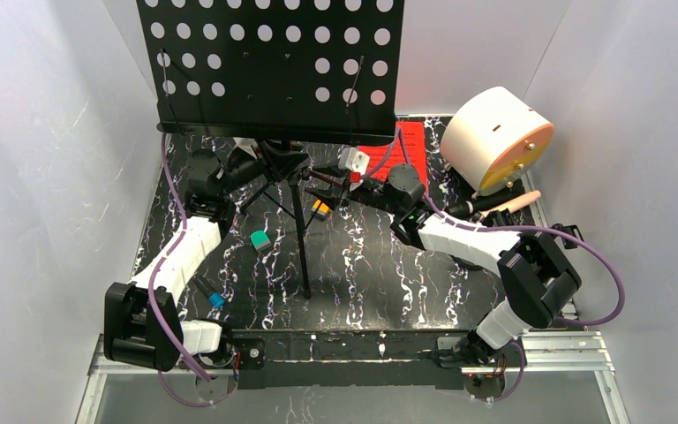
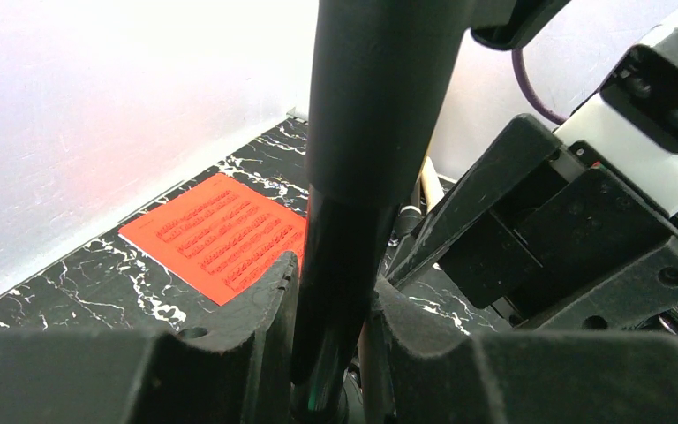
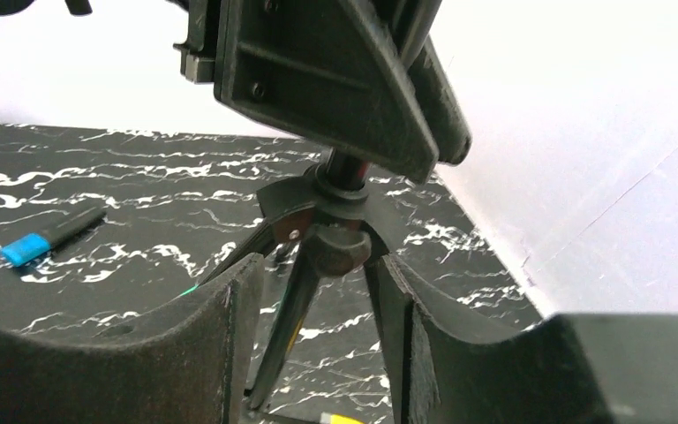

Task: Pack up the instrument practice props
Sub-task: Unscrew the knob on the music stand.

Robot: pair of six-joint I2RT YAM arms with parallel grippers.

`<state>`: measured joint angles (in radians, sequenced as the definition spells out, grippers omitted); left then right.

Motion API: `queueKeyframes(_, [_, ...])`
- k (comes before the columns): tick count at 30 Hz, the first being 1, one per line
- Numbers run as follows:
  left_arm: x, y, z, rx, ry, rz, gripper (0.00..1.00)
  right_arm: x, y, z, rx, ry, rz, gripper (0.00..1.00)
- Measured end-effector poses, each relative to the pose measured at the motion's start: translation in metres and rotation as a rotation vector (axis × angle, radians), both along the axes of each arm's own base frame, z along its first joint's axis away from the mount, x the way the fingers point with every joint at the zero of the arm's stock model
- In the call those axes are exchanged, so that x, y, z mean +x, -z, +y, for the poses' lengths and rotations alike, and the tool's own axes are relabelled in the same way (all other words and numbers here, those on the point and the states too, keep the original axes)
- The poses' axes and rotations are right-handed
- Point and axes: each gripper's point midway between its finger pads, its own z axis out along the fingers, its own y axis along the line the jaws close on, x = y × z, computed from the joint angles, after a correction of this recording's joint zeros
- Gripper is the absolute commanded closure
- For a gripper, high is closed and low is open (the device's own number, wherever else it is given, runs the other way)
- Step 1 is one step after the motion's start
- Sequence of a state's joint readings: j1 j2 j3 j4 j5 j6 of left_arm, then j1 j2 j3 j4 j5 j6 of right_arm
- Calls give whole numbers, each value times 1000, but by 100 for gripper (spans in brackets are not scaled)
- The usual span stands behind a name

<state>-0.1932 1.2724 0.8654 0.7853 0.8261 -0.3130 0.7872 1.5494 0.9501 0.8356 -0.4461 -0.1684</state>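
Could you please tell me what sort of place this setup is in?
Most likely a robot test booth in a lab: plain white panel walls enclose a black white-veined tabletop, with a staged black perforated music rack.

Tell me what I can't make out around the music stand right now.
Music rack: top cut off by the overhead view's upper edge.
Red sheet: partly covered overhead by the right arm and its cable.
Tripod legs: feet hidden behind the right gripper in its wrist view.
Stand pole: blurred, blocks much of the left wrist view.
Black microphone, white sheets: not found in any view.
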Motion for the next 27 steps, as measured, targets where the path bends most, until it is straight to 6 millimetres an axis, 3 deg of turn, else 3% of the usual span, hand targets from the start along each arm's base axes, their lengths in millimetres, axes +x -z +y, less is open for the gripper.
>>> queueKeyframes(7, [0,0,0,1,0,0,100,7,-13,0,32,30,-113,47])
queueKeyframes(15, [0,0,0,1,0,0,100,14,4,5,-6,34,-129,61])
queueKeyframes(27, [0,0,0,2,0,1,100,14,9,8,-12,21,-138,63])
